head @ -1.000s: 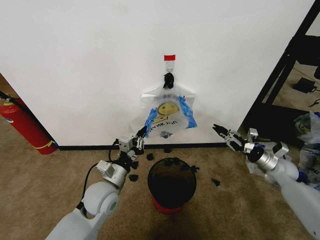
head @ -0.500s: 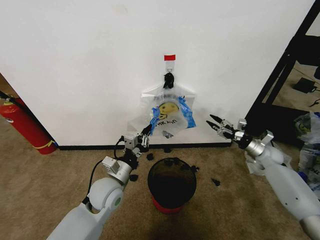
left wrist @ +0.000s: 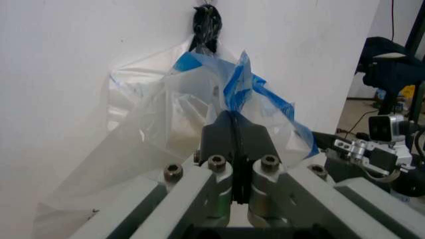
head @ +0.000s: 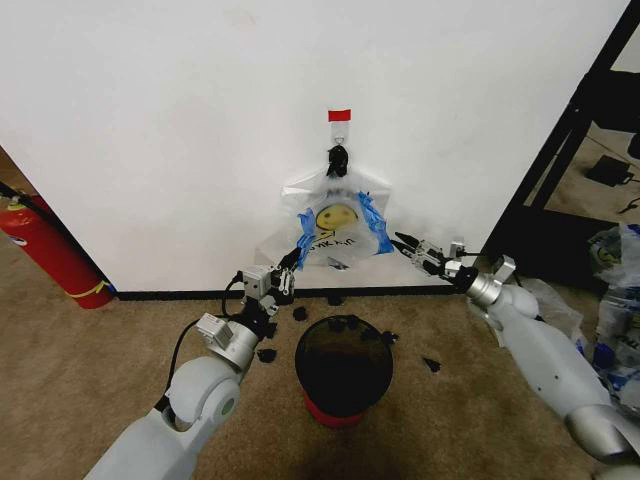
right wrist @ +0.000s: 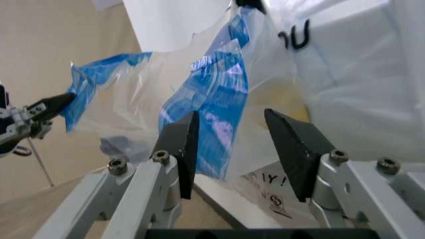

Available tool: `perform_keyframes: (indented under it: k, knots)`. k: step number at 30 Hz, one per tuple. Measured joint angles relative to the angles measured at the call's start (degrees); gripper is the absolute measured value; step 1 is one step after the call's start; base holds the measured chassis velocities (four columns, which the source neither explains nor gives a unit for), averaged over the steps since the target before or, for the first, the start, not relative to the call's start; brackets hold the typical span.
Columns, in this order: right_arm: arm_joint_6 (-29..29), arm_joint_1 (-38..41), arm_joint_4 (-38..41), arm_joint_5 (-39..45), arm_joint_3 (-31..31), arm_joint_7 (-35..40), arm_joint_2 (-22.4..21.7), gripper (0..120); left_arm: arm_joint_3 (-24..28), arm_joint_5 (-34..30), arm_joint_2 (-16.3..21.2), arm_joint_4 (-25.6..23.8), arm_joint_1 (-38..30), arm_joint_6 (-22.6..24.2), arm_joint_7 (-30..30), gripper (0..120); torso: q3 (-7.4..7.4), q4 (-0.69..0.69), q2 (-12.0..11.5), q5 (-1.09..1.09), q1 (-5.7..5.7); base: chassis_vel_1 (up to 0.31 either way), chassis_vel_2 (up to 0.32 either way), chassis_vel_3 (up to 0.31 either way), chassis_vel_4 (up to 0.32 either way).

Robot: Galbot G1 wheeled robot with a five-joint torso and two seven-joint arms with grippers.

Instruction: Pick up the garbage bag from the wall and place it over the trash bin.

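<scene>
The garbage bag (head: 338, 228), see-through with blue handles and a yellow smiley, hangs on the white wall (head: 180, 130) from a black hook under a red tape strip (head: 339, 116). My left gripper (head: 290, 263) is shut on the bag's left blue handle; in the left wrist view its jaws (left wrist: 233, 119) pinch the blue plastic (left wrist: 238, 87). My right gripper (head: 402, 243) is open at the bag's right side, and in the right wrist view the right blue handle (right wrist: 212, 94) lies between its spread fingers (right wrist: 182, 144). The black trash bin (head: 343, 368) with a red base stands on the carpet below.
A red fire extinguisher (head: 50, 250) leans at the left by the wall. A black shelf frame (head: 560, 150) and lumpy plastic bags (head: 620, 285) are at the right. Small black scraps (head: 268, 354) lie on the carpet around the bin.
My right arm has reached left and slightly down, bringing its open gripper to the bag's right handle. The left gripper keeps its hold and has shifted only slightly.
</scene>
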Motion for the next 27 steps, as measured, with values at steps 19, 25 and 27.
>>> perform_keyframes:
  k: [19, 25, 27]
  knots:
    - [-2.53, 2.49, -4.03, -4.52, -0.57, -6.11, 2.09, 80, 0.38, -0.31, -0.17, 0.62, -0.98, 0.09, 0.01, 0, 0.0, -0.01, 0.01, -0.01, 0.0, 0.0, 0.0, 0.0, 0.0]
    - [-2.04, 2.54, -3.57, -4.23, -0.84, -5.4, 2.52, 84, 0.57, -0.31, -0.16, 1.02, -1.47, 0.09, 0.01, 0, 0.0, -0.01, 0.01, 0.0, 0.0, 0.0, 0.0, 0.0, 0.0]
    - [-1.59, 2.75, -3.58, -3.99, -0.87, -4.71, 2.58, 74, 0.62, -0.31, -0.24, 1.22, -1.61, 0.09, 0.01, 0, 0.0, -0.01, 0.01, -0.01, 0.0, 0.0, 0.0, 0.0, 0.0]
